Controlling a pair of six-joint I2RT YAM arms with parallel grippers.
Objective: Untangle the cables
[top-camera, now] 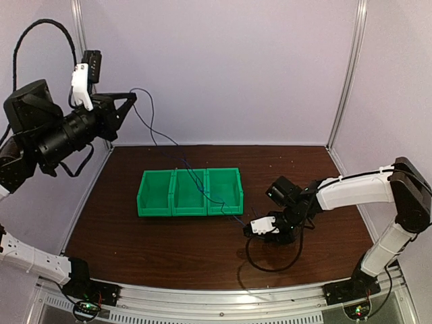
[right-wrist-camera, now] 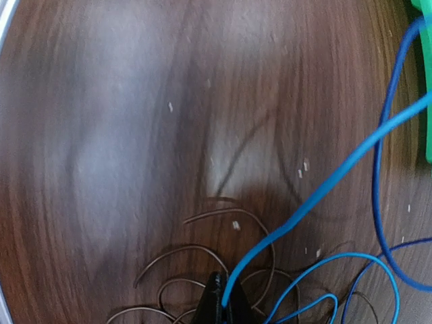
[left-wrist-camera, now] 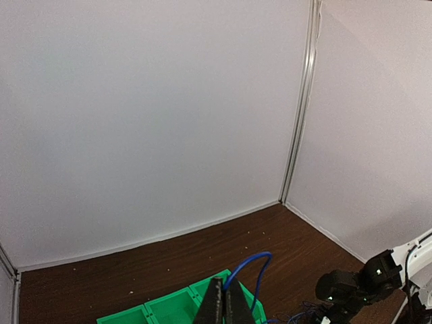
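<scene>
A bright blue cable [top-camera: 159, 136] stretches from my left gripper [top-camera: 130, 98], raised high at the back left, down over the green bins to the table by my right gripper [top-camera: 250, 231]. The left wrist view has the left gripper [left-wrist-camera: 225, 285] shut on the blue cable [left-wrist-camera: 260, 256], which arcs out from between the fingers. Low over the table, the right gripper [right-wrist-camera: 222, 283] is shut on another stretch of the blue cable [right-wrist-camera: 324, 185]. Thin dark cables [right-wrist-camera: 202, 250] curl on the wood around its tips, with more blue loops [right-wrist-camera: 317, 304] to the right.
A row of three green bins [top-camera: 156, 201] stands mid-table, and the blue cable passes over the middle and right ones. A black loop [top-camera: 270, 267] of the right arm's own cable hangs by the right gripper. White walls close in the back and sides.
</scene>
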